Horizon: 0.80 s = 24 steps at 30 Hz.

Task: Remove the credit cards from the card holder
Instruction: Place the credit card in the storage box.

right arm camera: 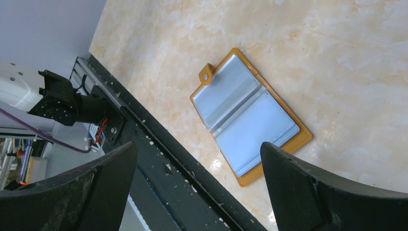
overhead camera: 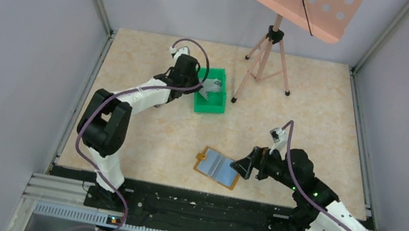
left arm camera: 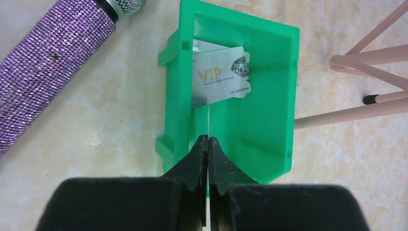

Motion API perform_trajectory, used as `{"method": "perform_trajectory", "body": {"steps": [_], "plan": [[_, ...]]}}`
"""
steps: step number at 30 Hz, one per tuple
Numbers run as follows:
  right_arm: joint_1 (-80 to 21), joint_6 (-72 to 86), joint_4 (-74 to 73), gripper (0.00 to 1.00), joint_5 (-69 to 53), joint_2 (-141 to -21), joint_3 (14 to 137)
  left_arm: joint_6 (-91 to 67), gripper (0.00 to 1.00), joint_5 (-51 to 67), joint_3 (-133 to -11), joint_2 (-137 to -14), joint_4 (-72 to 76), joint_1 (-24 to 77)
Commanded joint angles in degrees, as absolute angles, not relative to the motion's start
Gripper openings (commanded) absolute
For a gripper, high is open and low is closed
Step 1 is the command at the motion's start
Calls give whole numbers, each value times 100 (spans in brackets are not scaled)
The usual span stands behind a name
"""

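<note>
- Left gripper point(left arm camera: 208, 144) is pinched shut on a credit card point(left arm camera: 210, 120) seen edge-on, above the green bin point(left arm camera: 269, 96) at far centre.
- VIP card point(left arm camera: 222, 77) is already in the bin, leaning on its left wall.
- Card holder point(right arm camera: 250, 113) lies open at near centre; visible pockets look empty.
- Right gripper point(overhead camera: 242, 166) is spread wide and empty, just right of the holder.
- Likely only the drop is left.

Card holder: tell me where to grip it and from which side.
Probably the tan outer edge of the card holder nearest the right tool, approached low from that side. It lies open and flat on the table, so a pinch from straight above finds nothing raised; only the thin rim and small clasp tab offer purchase.
</note>
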<state>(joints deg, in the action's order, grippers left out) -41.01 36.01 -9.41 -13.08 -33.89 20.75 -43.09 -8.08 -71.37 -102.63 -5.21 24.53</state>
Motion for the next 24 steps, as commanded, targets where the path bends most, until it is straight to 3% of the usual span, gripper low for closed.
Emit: {"method": "perform_trajectory", "body": {"steps": [1,24], "plan": [[-4056,3589,-650,99,-1324,-3437,2321,-3981,0,-1126,-7279,-9895,-601,2528],[-4063,3637,-614,99,-1317,-3531,2352,-2356,0,-1400,-7209,-10012,436,2684]]}}
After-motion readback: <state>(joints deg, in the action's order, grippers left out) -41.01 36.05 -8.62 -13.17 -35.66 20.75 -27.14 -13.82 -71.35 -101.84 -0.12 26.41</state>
